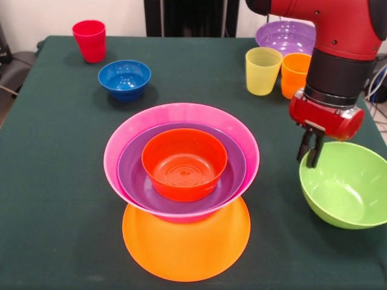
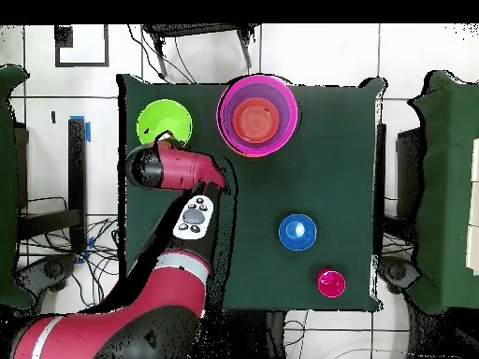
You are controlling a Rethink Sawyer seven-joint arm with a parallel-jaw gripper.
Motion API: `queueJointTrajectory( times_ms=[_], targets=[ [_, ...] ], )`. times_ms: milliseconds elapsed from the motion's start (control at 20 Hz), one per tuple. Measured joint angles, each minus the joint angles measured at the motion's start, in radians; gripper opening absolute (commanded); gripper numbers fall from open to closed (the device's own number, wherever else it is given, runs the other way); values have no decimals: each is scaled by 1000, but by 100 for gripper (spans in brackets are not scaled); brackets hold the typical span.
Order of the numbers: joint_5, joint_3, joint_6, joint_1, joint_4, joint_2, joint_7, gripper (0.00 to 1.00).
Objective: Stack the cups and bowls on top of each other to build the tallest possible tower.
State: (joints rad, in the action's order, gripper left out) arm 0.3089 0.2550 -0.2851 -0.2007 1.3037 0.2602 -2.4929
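The tower stands at mid table: an upturned large orange bowl [image 1: 186, 248] carries a hot pink bowl [image 1: 181, 115], a purple bowl [image 1: 130, 169] and a small red-orange bowl [image 1: 184, 163], nested. It also shows in the overhead view [image 2: 258, 117]. My gripper [image 1: 310, 158] hangs at the far left rim of the lime green bowl [image 1: 347, 187], its fingers close together on that rim. The bowl rests on the table. The yellow cup [image 1: 262, 70] and orange cup [image 1: 294, 74] stand behind it. The red cup [image 1: 89, 40] and blue bowl [image 1: 124, 78] are at the far left.
A second purple bowl [image 1: 284, 36] sits at the far right, partly behind my arm. In the overhead view my arm covers the cups and that bowl; the green bowl [image 2: 161, 120], blue bowl [image 2: 297, 232] and red cup [image 2: 330, 281] show.
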Motion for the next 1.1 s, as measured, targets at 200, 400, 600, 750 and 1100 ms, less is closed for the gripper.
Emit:
queueJointTrajectory(
  times_ms=[200,400,600,750,1100],
  targets=[
    [0,-6,0,6,9,12,0,0],
    [-2,-41,0,42,58,65,0,0],
    [-27,-97,0,121,151,155,0,0],
    [-42,-123,0,175,206,212,0,0],
    [-55,-188,-33,292,297,338,0,0]
  ],
)
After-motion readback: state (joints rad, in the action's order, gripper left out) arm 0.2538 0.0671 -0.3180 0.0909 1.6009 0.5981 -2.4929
